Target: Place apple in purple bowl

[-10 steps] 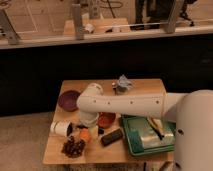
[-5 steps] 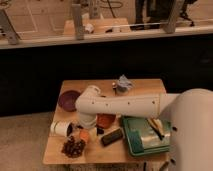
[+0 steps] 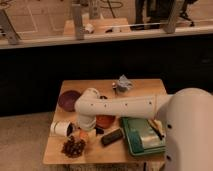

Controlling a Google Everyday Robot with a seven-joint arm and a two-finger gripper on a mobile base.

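we see the gripper lowered at the table's front left, right over what seems to be the apple, by the grapes; whether it is spread or pinching, we cannot tell. the purple bowl sits behind, apart.

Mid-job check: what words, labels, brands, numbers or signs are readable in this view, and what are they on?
No text can be read anywhere in this view.
White cylinder lying at front left: no legible label.
Green tray and dark bar: no legible markings.
Crumpled packet at the back: print unreadable.
The tool is low at front left, by the apple, nearer than the purple bowl.
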